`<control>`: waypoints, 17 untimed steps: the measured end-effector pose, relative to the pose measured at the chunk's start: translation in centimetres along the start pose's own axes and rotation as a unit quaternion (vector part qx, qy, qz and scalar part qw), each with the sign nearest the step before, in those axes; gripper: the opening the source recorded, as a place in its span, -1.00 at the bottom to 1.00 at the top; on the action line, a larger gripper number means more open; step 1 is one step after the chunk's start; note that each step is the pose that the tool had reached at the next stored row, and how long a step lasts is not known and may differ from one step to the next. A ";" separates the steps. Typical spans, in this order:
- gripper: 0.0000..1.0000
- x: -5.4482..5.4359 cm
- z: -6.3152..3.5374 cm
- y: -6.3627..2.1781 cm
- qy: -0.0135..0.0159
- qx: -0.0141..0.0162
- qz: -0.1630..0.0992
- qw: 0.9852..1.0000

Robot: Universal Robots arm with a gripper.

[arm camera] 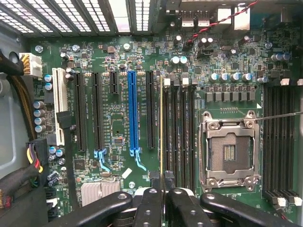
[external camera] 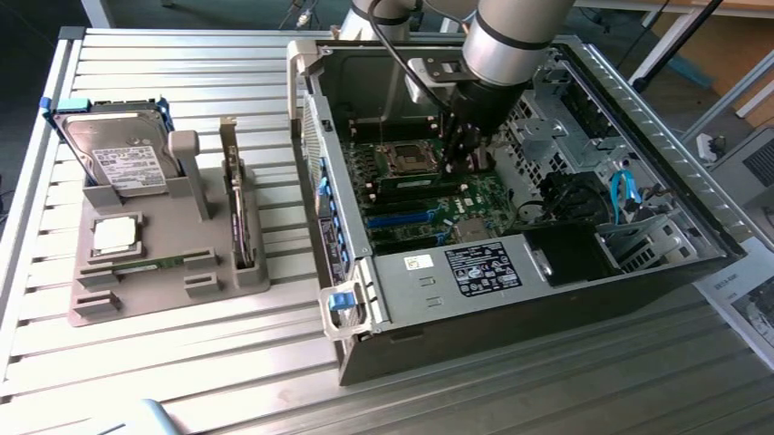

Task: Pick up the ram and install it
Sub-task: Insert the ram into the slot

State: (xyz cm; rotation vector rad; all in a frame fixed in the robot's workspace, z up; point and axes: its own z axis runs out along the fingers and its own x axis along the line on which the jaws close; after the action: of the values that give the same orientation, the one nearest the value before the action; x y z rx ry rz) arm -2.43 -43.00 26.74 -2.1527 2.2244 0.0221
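gripper (arm camera: pixel 162 177) clamped on ram (arm camera: pixel 162 118) | edge-on at memory slots (arm camera: pixel 180 132) beside cpu socket (arm camera: pixel 229 151) | psu label (external camera: pixel 481 269) text illegible

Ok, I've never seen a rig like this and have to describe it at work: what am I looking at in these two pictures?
The machine is a robot arm with a gripper at its end. One picture comes from a camera off the arm, looking down at a slatted metal table; the other from a camera on the wrist, looking past the gripper. On the table lies an open computer case, and the arm reaches into it. At the exterior view's left, a grey holder carries a hard drive, a square processor chip and an upright expansion card. In the wrist view the gripper is shut on the ram, seen edge-on as a thin line at the memory slots, beside the empty processor socket on the motherboard.
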 end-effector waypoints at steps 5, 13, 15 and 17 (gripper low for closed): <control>-0.76 -0.4 0.09 0.01 0.000 0.000 0.000 1.000; -0.76 -0.8 0.24 -0.33 0.000 0.000 0.000 1.000; -0.76 -0.8 0.28 -0.40 0.000 0.000 0.000 1.000; -0.76 -0.8 0.29 -0.45 0.000 0.000 0.000 1.000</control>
State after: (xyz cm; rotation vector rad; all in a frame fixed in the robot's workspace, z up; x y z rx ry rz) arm -1.95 -42.20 26.50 -2.1530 2.2242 0.0220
